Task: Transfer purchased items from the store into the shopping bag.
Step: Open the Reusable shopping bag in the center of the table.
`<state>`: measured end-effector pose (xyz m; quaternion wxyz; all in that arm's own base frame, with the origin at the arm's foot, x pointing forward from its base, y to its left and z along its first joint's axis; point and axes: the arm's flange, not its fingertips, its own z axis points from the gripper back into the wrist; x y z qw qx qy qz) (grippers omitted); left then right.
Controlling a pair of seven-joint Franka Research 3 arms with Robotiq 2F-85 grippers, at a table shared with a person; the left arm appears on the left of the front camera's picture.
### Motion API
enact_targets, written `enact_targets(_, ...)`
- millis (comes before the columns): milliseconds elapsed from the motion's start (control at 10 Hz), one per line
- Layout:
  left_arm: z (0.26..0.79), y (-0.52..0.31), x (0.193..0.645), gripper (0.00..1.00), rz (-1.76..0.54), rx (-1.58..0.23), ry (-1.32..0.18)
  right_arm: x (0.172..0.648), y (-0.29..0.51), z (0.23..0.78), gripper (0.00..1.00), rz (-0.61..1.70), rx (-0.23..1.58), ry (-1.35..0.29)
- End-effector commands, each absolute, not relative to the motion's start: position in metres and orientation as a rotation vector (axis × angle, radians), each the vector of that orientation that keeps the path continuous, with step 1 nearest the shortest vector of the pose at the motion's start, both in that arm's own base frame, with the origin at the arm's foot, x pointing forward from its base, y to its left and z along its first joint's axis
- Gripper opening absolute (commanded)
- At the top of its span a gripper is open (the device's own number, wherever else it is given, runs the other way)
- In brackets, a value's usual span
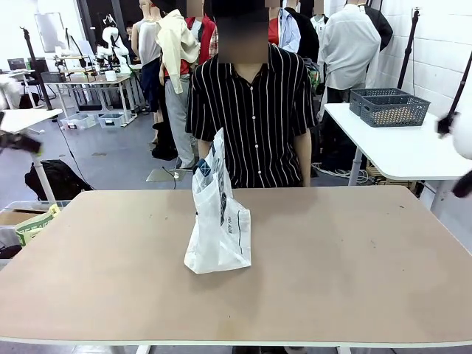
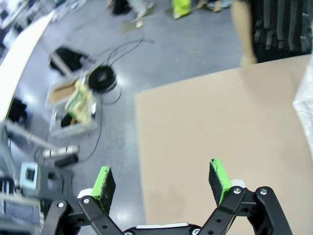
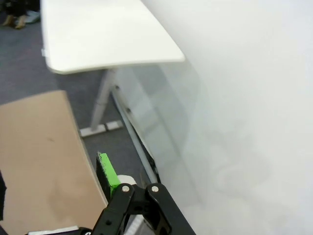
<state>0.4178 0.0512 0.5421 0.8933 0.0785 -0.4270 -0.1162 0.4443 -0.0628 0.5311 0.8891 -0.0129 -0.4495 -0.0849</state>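
- The shopping bag (image 1: pixel 217 221) stands on the table (image 1: pixel 354 280), left of the middle and about halfway between the near and far edges.
- It is thin, translucent white plastic, crinkled and creased. It is wide and slumped at the base and narrows to a pinched top.
- Its long axis is upright with the mouth pointing up, and the top leans slightly towards the far side. Dark navy shows near the top on its left side, and black print runs down the side facing right.
- What is inside the bag cannot be made out.
- The table top is a flat, matte tan board with rounded corners and a pale edge.
- A person (image 1: pixel 254 118) in a black shirt with thin white stripes stands at the far edge, just behind the bag.
- A dark grey plastic basket (image 1: pixel 394 110) with lattice sides sits on a smooth white side table (image 1: pixel 398 151), far right and well apart from the bag. Its long axis runs roughly left to right. A second, similar basket sits just behind it. What they hold cannot be told.
- The left gripper (image 2: pixel 161 182) hangs over the table's left edge, its two green pads (image 2: pixel 219 180) spread wide with nothing between them. The bag's white edge shows at that view's right border.
- The right gripper (image 3: pixel 151 176) is off the table's right side, beside a plain white wall. One green pad (image 3: pixel 107 171) shows on its black linkage. The fingers stand spread and hold nothing.
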Motion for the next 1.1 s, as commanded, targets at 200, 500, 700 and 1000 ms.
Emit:
enact_targets(200, 0.582, -0.002, 0.443, 1.0, -0.464, -0.044, -0.998, 0.447, 0.048, 0.573, 1.0, 0.007, 0.172, -0.82)
enact_targets(500, 0.576, -0.02, 0.436, 1.0, -0.419, 0.074, -0.964, 0.448, 0.049, 0.572, 1.0, -0.011, 0.109, -0.871)
enact_targets(700, 0.581, -0.033, 0.439, 1.0, -0.431, 0.004, -0.989, 0.444, 0.069, 0.578, 1.0, 0.019, 0.141, -0.845)
enact_targets(1000, 0.595, -0.082, 0.49, 1.0, -0.526, -0.125, -1.005, 0.46, 0.136, 0.588, 1.0, 0.154, 0.213, -0.745)
